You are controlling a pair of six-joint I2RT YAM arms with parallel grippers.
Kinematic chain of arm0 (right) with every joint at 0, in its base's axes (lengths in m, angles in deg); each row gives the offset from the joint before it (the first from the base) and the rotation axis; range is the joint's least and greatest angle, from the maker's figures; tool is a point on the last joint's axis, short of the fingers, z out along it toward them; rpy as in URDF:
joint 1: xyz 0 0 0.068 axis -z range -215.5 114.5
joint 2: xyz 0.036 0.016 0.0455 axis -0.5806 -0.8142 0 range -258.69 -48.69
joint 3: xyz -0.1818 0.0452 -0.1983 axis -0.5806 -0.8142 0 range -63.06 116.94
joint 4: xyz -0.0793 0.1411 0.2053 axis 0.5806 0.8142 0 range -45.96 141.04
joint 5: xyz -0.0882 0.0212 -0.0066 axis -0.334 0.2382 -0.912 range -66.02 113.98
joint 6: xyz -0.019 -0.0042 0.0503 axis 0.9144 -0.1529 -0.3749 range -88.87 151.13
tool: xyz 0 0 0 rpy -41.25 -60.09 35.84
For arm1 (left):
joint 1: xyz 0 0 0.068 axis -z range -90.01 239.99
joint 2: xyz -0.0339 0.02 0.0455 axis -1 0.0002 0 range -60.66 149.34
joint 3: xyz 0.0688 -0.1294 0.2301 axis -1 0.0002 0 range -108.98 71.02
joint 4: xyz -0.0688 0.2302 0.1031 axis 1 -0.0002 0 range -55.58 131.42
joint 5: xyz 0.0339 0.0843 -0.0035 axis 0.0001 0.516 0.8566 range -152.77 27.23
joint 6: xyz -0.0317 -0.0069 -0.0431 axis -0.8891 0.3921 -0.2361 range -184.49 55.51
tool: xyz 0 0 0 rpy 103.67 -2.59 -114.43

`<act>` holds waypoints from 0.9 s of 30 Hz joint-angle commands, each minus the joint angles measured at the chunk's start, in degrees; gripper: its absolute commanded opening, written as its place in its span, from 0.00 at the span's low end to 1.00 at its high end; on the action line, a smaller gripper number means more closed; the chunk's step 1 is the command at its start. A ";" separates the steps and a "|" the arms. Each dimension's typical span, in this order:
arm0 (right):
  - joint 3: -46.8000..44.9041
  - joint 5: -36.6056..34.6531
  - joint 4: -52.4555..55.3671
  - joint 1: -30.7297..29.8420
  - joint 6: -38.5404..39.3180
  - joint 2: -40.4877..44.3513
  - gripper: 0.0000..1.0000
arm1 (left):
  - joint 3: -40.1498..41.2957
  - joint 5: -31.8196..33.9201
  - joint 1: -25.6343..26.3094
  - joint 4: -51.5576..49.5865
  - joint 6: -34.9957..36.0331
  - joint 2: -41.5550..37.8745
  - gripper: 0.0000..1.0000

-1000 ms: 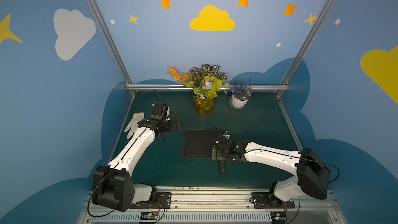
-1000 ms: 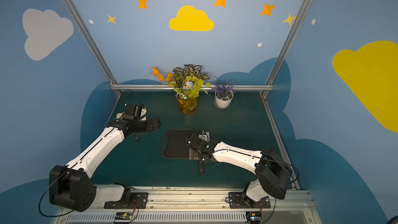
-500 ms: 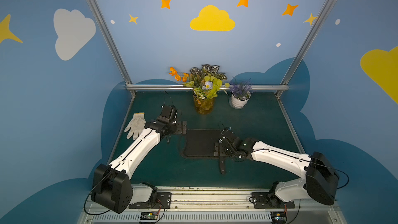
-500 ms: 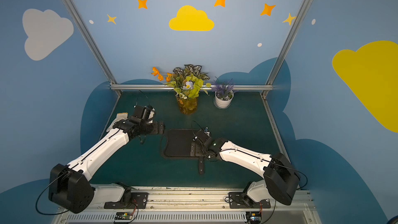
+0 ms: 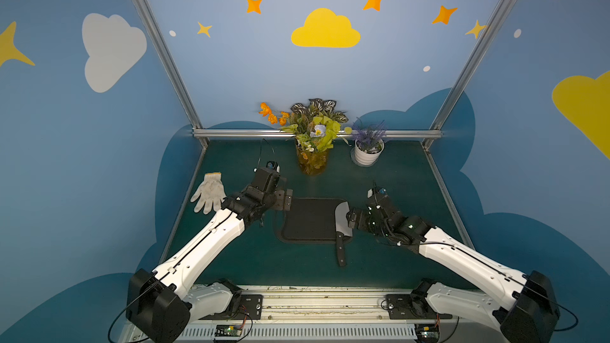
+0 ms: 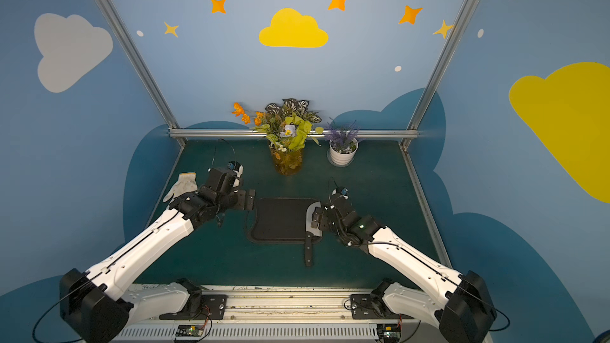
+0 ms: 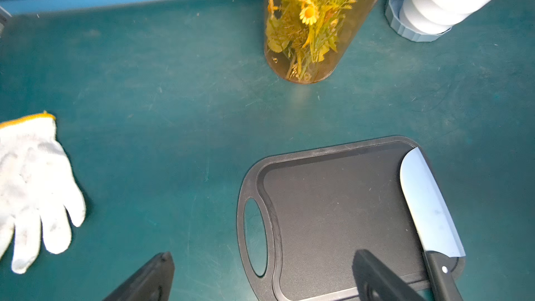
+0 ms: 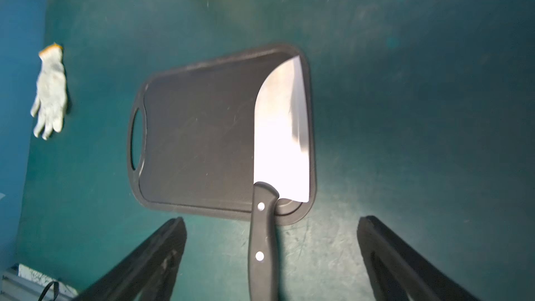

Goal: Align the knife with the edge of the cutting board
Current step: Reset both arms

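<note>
The black cutting board [image 5: 308,221] [image 6: 280,221] lies flat on the green table, its handle slot toward the left arm. The knife [image 5: 342,222] [image 6: 312,224] rests with its silver blade along the board's right edge and its black handle [image 8: 262,244] sticking out over the near edge. My right gripper [image 5: 350,221] [image 8: 272,221] is open above the knife, holding nothing. My left gripper [image 5: 286,200] [image 7: 263,256] is open above the board's slot end [image 7: 254,235], also holding nothing.
A white work glove [image 5: 208,192] [image 7: 31,186] lies at the left. An amber vase of flowers [image 5: 312,160] [image 7: 312,30] and a white pot of lavender [image 5: 367,155] [image 7: 440,1] stand behind the board. Metal frame rails border the table.
The left gripper has moved right, from near the glove to the board's slot end. The right gripper has drawn back to the right above the knife, which stays along the board's edge.
</note>
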 commanded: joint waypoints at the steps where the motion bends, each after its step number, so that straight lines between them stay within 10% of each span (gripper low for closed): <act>1: -0.85 -1.91 2.05 3.43 4.19 5.29 0.98 | 2.02 4.18 0.78 3.09 2.83 -2.59 1.00; 16: 3.93 2.53 4.34 26.02 10.36 7.50 0.98 | 10.76 11.53 -0.15 14.37 7.65 -15.19 1.00; 27: 3.69 -1.18 -3.10 35.01 12.54 4.92 0.98 | 11.11 6.64 -12.30 14.52 3.61 -11.69 1.00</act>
